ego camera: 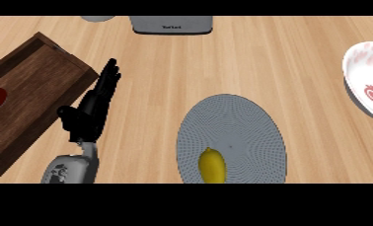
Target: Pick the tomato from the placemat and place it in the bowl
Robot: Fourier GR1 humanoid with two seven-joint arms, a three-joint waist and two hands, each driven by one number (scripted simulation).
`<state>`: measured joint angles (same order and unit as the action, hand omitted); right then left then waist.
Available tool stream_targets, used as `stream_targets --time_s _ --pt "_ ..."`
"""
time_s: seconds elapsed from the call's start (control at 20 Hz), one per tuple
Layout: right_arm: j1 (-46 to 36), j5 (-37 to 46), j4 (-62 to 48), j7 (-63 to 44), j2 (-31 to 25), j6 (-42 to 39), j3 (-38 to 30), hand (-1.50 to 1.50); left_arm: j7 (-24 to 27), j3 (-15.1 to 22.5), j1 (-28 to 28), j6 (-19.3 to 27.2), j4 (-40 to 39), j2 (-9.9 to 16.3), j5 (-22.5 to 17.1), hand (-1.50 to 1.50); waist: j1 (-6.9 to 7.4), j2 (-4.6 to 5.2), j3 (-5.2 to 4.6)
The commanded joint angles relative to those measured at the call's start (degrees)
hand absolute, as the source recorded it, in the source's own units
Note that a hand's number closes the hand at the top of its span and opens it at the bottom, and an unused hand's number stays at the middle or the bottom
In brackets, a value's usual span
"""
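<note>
Wooden tabletop (241, 62) noted, a dark wooden tray (36, 92) at left. Grey round placemat (232, 138) carried a yellow fruit (212, 166) near its lower edge. White bowl (360, 77) seen at right edge. Left hand (91, 109) was held beside the tray, fingers (109, 77) straight and together, well apart from the fruit.

One hand (91, 106) shows, the left one. There is one round grey placemat (241, 121) with one yellow fruit (212, 166) on it. One white bowl (358, 74) with red marks sits at the right edge. One dark wooden tray (36, 87) lies at the left. Two grey things are cut off by the far edge: one boxy appliance (172, 24) and one small round item (97, 18).
</note>
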<state>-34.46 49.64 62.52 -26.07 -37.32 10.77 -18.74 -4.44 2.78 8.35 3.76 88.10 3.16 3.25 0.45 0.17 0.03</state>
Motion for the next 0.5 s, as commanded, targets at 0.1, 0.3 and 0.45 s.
stream_targets --time_s 0.1,0.3,0.45 --pt "-1.47 -0.26 -15.65 7.24 -0.32 6.13 -2.44 1.5 2.43 0.19 -0.06 -0.74 -2.88 -0.88 -0.16 0.0 0.43 0.15 0.01" --pt "0.99 -9.23 -20.08 14.44 -1.43 3.0 -8.88 1.5 -0.23 0.19 0.03 -0.34 0.22 -0.45 0.0 0.0 0.39 0.1 0.09" --pt "1.02 -12.26 -25.11 18.79 -2.29 -1.94 -9.98 -1.5 -1.64 -0.34 4.25 1.06 -2.41 -1.05 0.82 0.0 0.13 0.21 0.1"
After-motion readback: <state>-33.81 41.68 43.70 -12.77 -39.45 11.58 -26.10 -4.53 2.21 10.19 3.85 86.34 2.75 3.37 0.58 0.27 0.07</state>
